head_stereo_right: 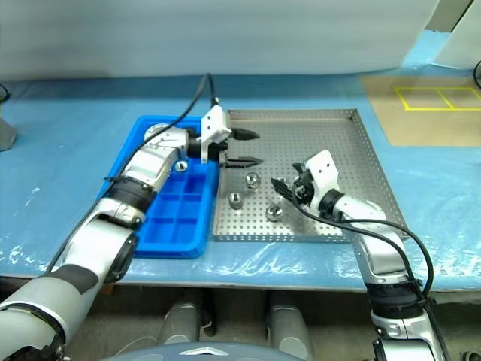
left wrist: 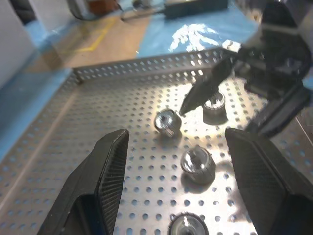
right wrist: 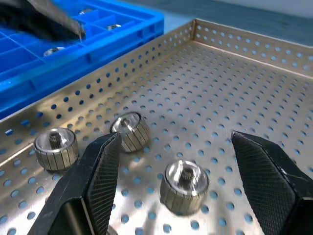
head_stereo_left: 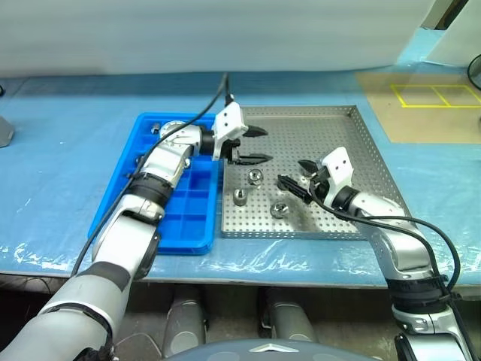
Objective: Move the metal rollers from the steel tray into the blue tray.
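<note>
Sitting leftmost, the bright blue gridded plastic tray holds some rollers. Over the large perforated steel tray's left edge, the left gripper gapes empty. Several small shiny metal rollers lie below; the right gripper hovers beside them, spread wide.

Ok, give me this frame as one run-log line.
left gripper: open, empty, over steel tray | right gripper: open, empty, near rollers | several metal rollers on steel tray | some in blue tray
</note>
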